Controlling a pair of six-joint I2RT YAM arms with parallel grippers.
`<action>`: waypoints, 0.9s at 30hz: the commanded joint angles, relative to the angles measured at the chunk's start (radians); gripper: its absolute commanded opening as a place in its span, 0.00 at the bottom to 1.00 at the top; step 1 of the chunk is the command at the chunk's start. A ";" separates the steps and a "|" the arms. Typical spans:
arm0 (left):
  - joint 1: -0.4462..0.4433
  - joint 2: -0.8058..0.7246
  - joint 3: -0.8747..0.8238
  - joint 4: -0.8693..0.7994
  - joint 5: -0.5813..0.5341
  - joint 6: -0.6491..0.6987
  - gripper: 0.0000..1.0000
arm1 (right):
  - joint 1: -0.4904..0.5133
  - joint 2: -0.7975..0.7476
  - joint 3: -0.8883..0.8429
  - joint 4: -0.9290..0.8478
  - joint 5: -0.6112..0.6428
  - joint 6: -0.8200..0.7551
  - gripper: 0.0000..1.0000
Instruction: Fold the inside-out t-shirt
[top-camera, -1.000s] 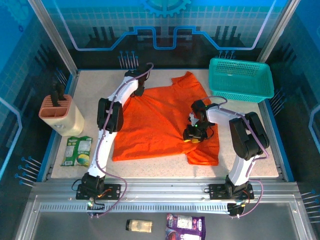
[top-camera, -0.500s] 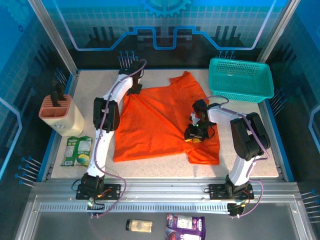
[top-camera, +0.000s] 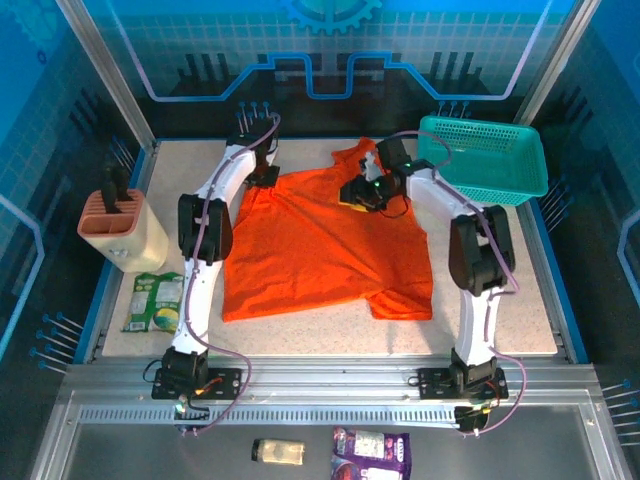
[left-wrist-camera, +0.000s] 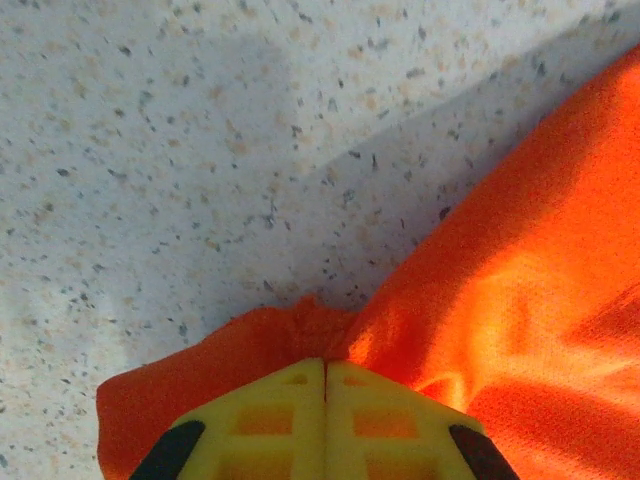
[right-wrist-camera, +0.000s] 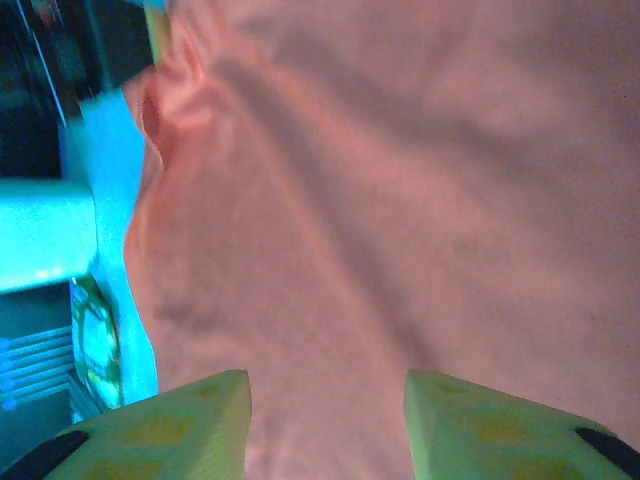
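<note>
We see the inside-out t-shirt (top-camera: 320, 250) lying spread out in the middle of the counter (top-camera: 500, 300). It is bright orange. It lies mostly flat, with some soft wrinkles, and one short sleeve points to the far side.

The left arm reaches far out to the back left corner of the shirt. The left pincer (top-camera: 262, 178) sits right on that corner. In the left wrist view, its two yellow fingers (left-wrist-camera: 270, 420) are pressed tight together. A little bunch of orange cloth (left-wrist-camera: 520, 250) is pinched at their tips. The speckled counter (left-wrist-camera: 200, 150) is bare just past the cloth.

The right arm reaches to the far side of the shirt, near the sleeve. The right pincer (top-camera: 360, 193) is above the cloth there. In the right wrist view, its two yellow fingers (right-wrist-camera: 160, 425) stand apart with nothing between them. Under them we see the shirt (right-wrist-camera: 400, 180), a bit blurry.

A teal basket (top-camera: 485, 160) sits at the back right corner of the counter, just beside the shirt. A tan holder (top-camera: 120, 230) and a green packet (top-camera: 155, 302) sit on the left, apart from the shirt.
</note>
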 joint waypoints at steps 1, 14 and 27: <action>-0.001 -0.037 -0.014 -0.003 0.002 -0.021 0.09 | -0.003 0.147 0.160 0.053 -0.045 0.065 0.45; -0.003 -0.003 -0.006 0.012 -0.105 0.026 0.24 | 0.011 0.535 0.687 0.069 -0.012 0.138 0.44; -0.001 -0.019 0.018 -0.007 -0.125 0.057 0.27 | 0.007 0.681 0.796 0.060 0.122 0.187 0.39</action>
